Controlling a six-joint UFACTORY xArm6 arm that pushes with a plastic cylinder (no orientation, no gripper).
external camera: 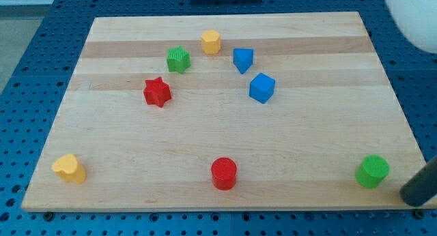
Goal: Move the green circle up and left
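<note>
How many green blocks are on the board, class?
2. The green star sits near the view's top, left of the yellow hexagon. The green circle sits at the view's bottom right, just left of my tip. None seem hidden.

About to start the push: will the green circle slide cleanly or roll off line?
The green circle stands upright on its flat end, so it likely slides rather than rolls. Its round side may let it slip off my tip, now at its lower right. It looks small, probably light.
</note>
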